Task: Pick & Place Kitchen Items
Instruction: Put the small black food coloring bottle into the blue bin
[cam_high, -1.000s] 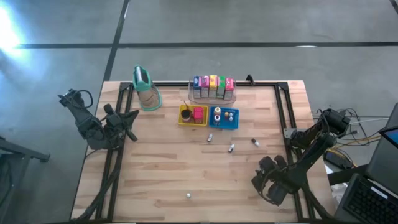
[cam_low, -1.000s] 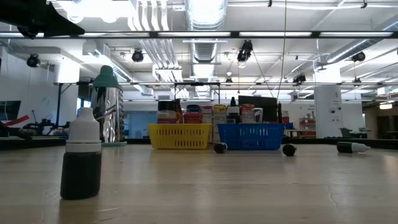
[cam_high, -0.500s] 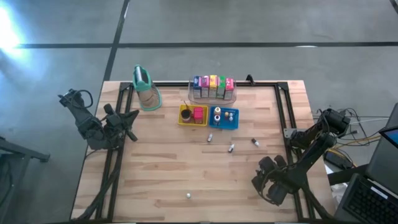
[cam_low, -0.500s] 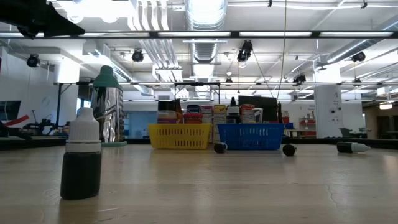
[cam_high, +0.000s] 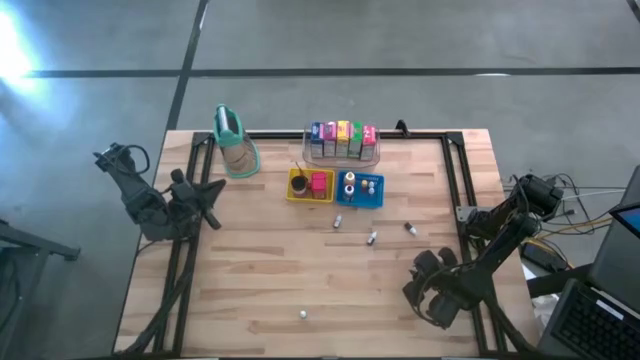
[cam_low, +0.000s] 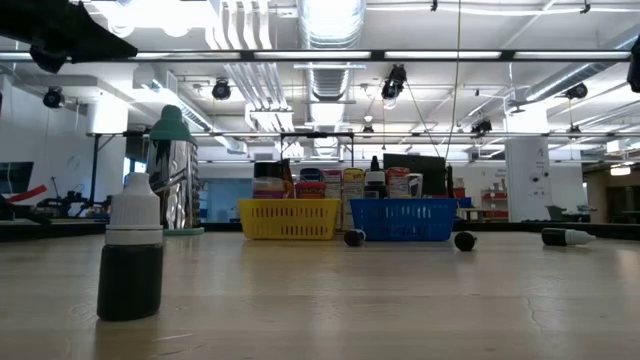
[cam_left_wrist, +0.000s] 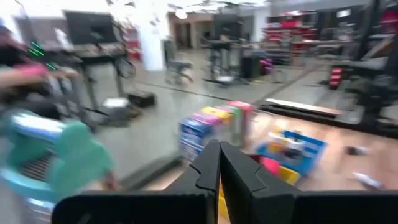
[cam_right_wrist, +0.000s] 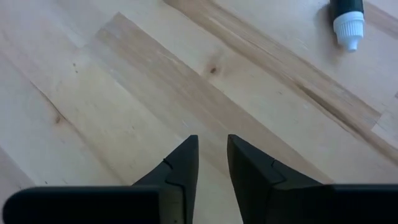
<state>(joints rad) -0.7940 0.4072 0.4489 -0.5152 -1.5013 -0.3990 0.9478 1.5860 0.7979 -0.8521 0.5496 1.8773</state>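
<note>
**Both arms at the desk edges, cartons in the clear bin**

The colourful cartons (cam_high: 342, 139) stand in a row in the clear bin (cam_high: 342, 155), just behind the yellow tray (cam_high: 310, 185). Left gripper (cam_left_wrist: 219, 163) waits well left of that tray, fingers pressed together. Right gripper (cam_right_wrist: 212, 155) hovers over bare desk (cam_high: 260, 280) far to its right, fingers narrowly apart, pinching nothing.

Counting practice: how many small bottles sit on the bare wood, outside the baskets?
4: three small white-capped bottles clustered centrally, one alone toward the near edge.
</note>
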